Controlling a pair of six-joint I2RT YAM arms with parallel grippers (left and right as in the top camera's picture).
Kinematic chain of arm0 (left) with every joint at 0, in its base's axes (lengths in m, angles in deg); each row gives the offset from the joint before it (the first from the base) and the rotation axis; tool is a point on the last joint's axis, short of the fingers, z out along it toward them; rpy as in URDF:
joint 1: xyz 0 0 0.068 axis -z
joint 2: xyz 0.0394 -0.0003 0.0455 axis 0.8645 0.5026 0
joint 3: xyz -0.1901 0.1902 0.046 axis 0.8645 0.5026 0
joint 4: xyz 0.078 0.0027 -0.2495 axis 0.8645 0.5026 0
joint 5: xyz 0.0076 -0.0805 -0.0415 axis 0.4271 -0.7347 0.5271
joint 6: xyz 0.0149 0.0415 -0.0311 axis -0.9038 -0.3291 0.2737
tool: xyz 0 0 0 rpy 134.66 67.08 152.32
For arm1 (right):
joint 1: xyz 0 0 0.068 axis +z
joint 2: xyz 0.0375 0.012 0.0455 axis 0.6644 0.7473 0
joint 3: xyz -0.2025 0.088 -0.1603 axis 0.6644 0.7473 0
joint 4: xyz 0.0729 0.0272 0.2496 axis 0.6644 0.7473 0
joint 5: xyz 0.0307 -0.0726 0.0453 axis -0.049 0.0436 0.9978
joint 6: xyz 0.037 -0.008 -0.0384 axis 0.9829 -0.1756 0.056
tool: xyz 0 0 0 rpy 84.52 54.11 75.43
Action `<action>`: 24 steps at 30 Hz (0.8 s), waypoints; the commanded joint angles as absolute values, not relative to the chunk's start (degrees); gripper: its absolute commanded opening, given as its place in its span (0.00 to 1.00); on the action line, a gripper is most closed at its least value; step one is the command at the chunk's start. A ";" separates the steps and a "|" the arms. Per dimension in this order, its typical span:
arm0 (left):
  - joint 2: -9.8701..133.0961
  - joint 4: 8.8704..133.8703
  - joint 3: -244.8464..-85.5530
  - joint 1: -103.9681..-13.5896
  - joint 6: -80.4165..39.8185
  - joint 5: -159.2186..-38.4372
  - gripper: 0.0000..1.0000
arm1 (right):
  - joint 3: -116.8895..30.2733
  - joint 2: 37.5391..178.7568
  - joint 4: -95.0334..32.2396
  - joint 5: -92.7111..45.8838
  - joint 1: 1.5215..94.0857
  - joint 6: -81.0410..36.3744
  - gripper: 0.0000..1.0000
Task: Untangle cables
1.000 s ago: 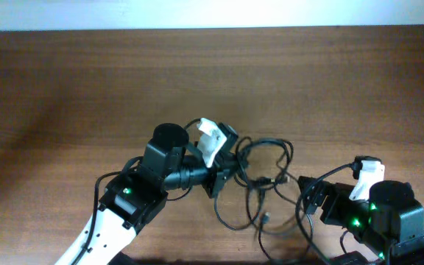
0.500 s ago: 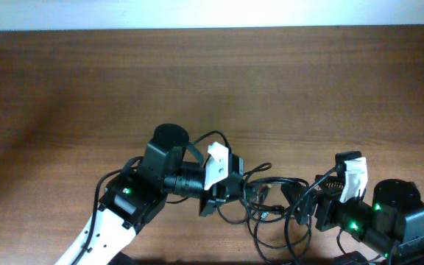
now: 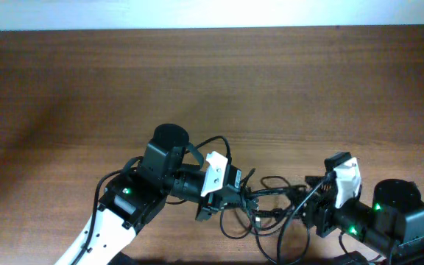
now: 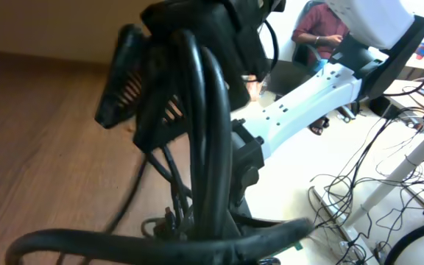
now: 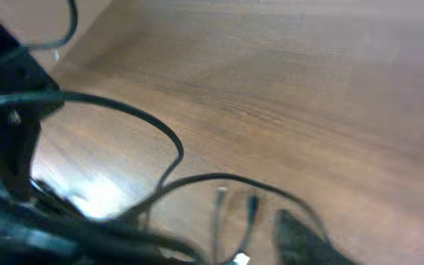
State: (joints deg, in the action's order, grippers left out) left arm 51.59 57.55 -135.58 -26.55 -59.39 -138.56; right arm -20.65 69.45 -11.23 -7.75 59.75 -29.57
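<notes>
The cables [image 3: 271, 200] are a loose black tangle held above the wooden table [image 3: 197, 81], stretched between my two grippers. My left gripper [image 3: 234, 197] sits at the tangle's left end and is shut on the cables. In the left wrist view, thick black cable loops [image 4: 197, 147] fill the frame close to the camera. My right gripper [image 3: 311, 205] is at the tangle's right end. The right wrist view is blurred: one dark fingertip [image 5: 300, 234] shows, its jaws stand apart, and thin cable loops [image 5: 164, 136] and two small plug ends [image 5: 219, 197] lie between them.
Both arms crowd the table's near edge. Beyond that edge the left wrist view shows the right arm's white body [image 4: 308, 103], a seated person [image 4: 322, 29] and floor wiring [image 4: 374, 199]. A pale wall [image 3: 212, 11] bounds the far side.
The left gripper has pulled the tangle down toward the near edge and drawn it narrower. The right gripper has moved left into the cables, and its jaws have narrowed.
</notes>
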 commanded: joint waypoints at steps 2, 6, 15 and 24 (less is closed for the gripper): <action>51.35 57.41 -136.11 -26.62 -60.29 -139.83 0.00 | -21.11 69.19 -12.13 -6.44 60.01 -41.70 0.66; 51.35 57.41 -136.11 -28.19 -54.93 -134.19 0.00 | -21.11 69.17 -9.16 -11.16 60.01 -41.98 0.66; 51.37 57.41 -136.11 -33.96 -50.01 -139.02 0.00 | -21.11 69.17 -11.39 2.34 60.01 -45.96 0.69; 51.35 57.31 -136.11 -33.13 -56.48 -148.36 0.00 | -21.09 69.19 -21.59 -2.73 60.01 -47.40 0.66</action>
State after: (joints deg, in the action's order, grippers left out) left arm 51.59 57.55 -135.58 -33.72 -54.23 -145.01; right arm -20.63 69.45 -20.83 -2.07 59.75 -46.86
